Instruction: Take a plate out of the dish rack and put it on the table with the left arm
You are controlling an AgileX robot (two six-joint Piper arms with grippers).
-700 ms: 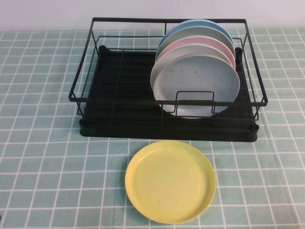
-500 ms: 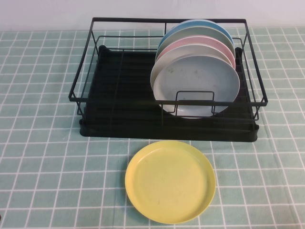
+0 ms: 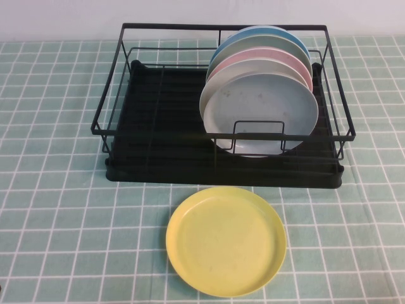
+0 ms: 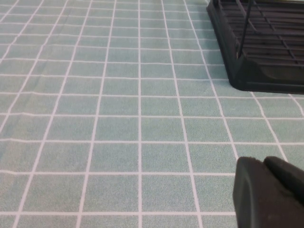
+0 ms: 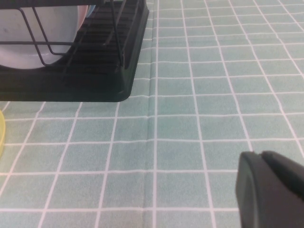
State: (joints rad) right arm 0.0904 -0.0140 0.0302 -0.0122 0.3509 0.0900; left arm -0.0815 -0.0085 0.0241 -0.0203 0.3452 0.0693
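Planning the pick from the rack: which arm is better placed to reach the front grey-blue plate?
The right arm is closer, though both sit low over the table. The plate stands on the dish rack's right side, favouring the right gripper, whose view shows it. The left gripper sees only the rack's corner.

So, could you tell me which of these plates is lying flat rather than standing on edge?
The yellow plate, flat on the table; the others stand in the dish rack.

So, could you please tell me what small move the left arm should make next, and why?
Probably raise the left claw from its low spot over the table toward the dish rack: the grey-blue plate stands at the front of the stack, untouched. The right claw sits low beside the rack and can wait.
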